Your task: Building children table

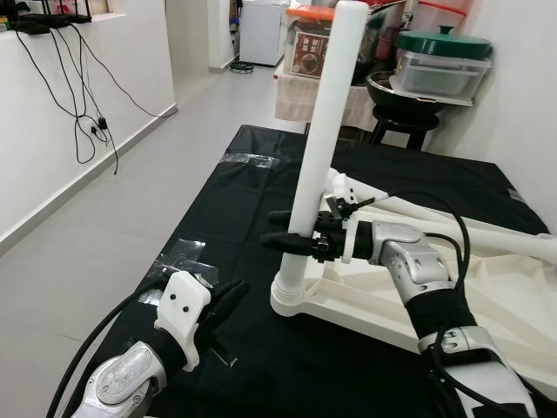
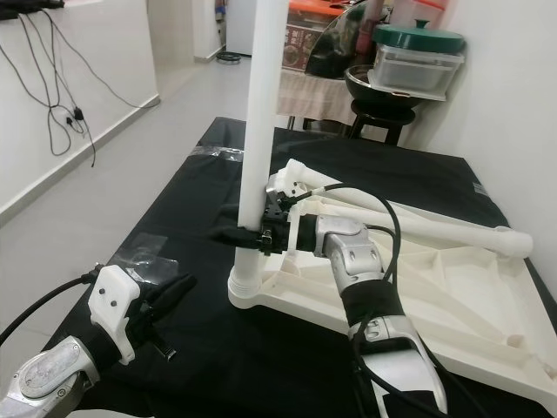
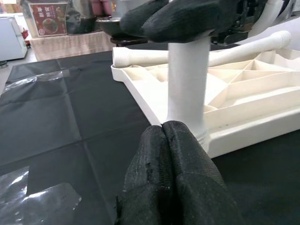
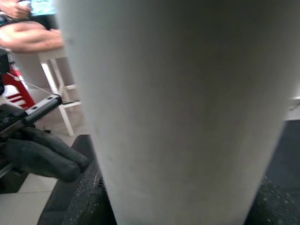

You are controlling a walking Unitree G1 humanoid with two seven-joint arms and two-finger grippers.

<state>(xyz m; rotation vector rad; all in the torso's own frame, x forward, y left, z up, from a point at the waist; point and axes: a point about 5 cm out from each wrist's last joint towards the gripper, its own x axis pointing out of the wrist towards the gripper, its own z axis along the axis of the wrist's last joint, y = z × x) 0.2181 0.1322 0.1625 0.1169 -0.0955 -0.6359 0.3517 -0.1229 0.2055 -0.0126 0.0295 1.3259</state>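
Black mat (image 1: 218,209): 1 tabletop (image 1: 487,287), 3 legs (image 1: 322,131).

Honestly nothing here is readable. The only printed thing is a label on the front of a clear storage box (image 1: 306,48) with an orange lid, sitting at about 12 o'clock behind the black mat. It has a dark red panel with a round picture on it and some tiny pale lettering, way too small and blurry to make out. Same label turns up in the left wrist view on the box (image 3: 45,19), still just smudges. No brand marks, numbers or stickers that can be read on the white table parts.
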